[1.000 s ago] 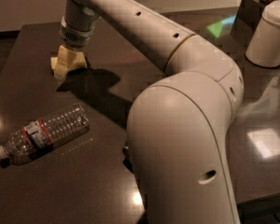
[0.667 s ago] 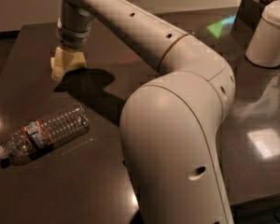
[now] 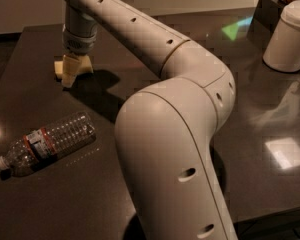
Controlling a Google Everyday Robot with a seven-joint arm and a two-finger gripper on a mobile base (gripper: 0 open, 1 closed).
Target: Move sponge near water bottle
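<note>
The sponge (image 3: 58, 67) is a small pale yellow block on the dark table (image 3: 35, 204) at the far left. Only its left and right parts show, since the gripper covers the rest. My gripper (image 3: 76, 74) points down at the sponge and is right on it. The water bottle (image 3: 47, 143) lies on its side at the near left, with its white cap toward the lower left and its red-edged label band near the neck. It is well in front of the sponge and apart from it. My arm (image 3: 170, 134) sweeps from the lower middle up to the far left.
A white lidded canister (image 3: 289, 34) stands at the far right, with a dark box (image 3: 267, 11) behind it. The table's left edge runs close to the sponge and the bottle. The arm's big elbow blocks the middle of the table.
The gripper has shifted slightly left and lower over the sponge, and the elbow has swung left with it. The bottle has not moved.
</note>
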